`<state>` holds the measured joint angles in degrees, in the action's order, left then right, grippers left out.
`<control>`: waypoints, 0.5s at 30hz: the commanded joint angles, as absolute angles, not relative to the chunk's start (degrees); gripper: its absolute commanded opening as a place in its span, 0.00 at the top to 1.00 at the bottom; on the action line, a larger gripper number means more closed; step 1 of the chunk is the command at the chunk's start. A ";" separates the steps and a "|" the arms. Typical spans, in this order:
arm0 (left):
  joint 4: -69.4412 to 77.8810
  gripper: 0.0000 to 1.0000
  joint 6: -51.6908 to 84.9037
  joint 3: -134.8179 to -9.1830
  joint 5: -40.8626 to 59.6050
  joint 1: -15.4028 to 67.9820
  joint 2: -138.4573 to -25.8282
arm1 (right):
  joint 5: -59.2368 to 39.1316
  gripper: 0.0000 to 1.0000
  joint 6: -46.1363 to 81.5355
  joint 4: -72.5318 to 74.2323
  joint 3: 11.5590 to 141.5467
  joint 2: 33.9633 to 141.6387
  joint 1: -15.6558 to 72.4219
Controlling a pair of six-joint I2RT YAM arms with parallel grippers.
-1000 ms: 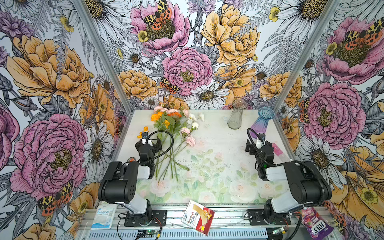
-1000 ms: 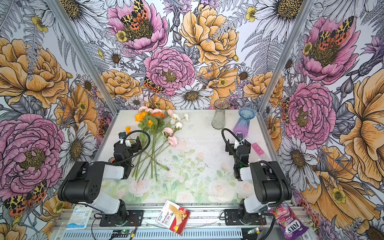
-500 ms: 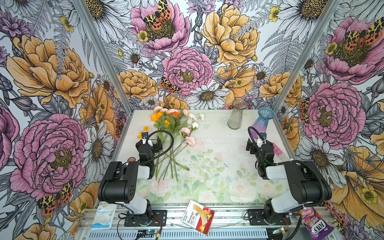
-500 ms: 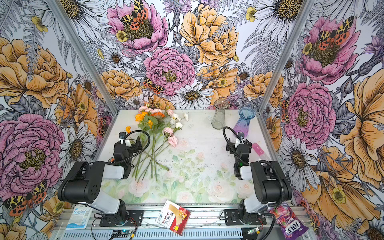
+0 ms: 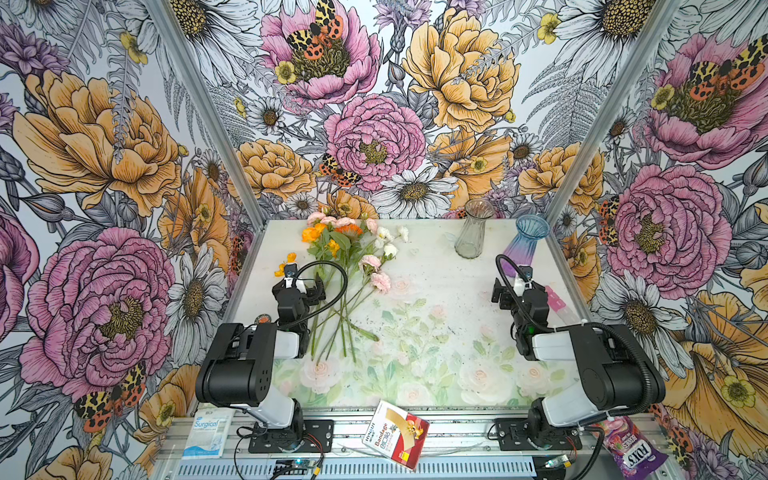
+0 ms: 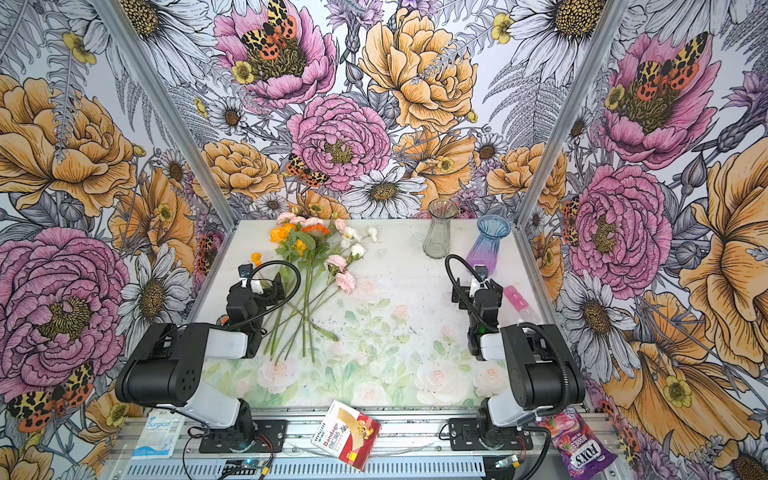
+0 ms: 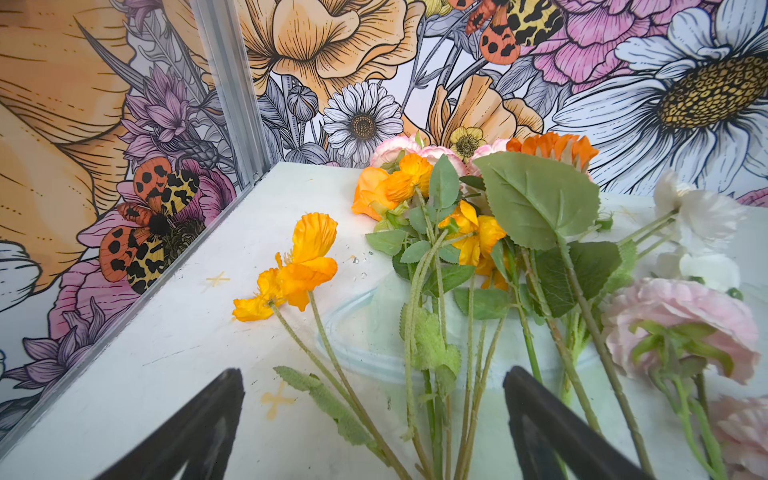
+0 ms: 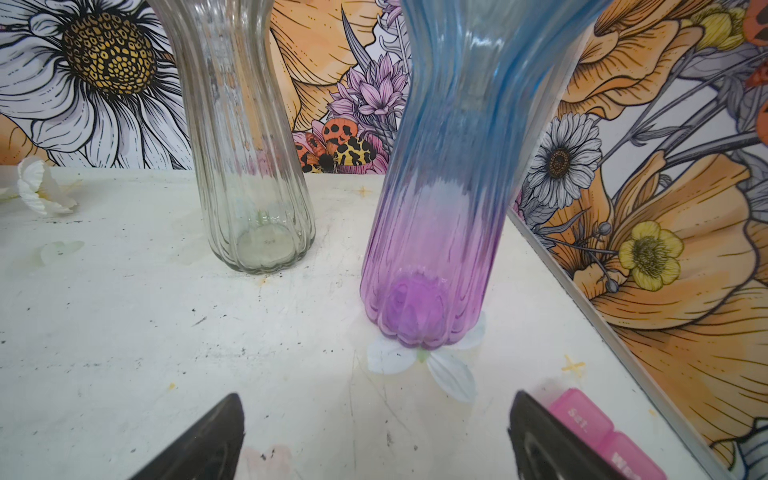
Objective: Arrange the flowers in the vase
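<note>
Flowers point(image 5: 340, 241): loose bunch lying flat at far left; pink, orange and white blooms point to the far side, and long green stems fan out and cross on the near side.
Clear vase point(image 5: 471, 237): ribbed glass, upright, empty, far right of centre.
Blue-purple vase point(image 5: 524, 247): ribbed, flared rim, upright, empty, near the clear one on its right, not touching it.

bandage box point(image 5: 395, 434) | surgical packet point(image 5: 206, 432): well left of the box | Fox's candy bag point(image 5: 636, 451): well right of the box
</note>
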<state>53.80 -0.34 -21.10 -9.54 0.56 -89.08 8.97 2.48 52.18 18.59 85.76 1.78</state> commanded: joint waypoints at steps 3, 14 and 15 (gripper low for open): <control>46.45 0.01 -1.99 -22.51 -15.18 3.05 -81.30 | 7.82 0.01 3.77 39.20 19.53 72.55 1.53; 11.18 0.01 -8.11 -39.80 -22.71 25.30 -70.07 | 4.70 0.01 9.14 1.28 25.16 54.56 4.39; 7.84 0.01 -9.25 -42.94 -21.36 27.89 -69.88 | 5.72 0.00 10.00 0.37 25.56 53.49 4.26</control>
<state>20.01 -4.95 -37.58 -22.94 23.40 -71.00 4.64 7.31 10.63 23.11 55.94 3.95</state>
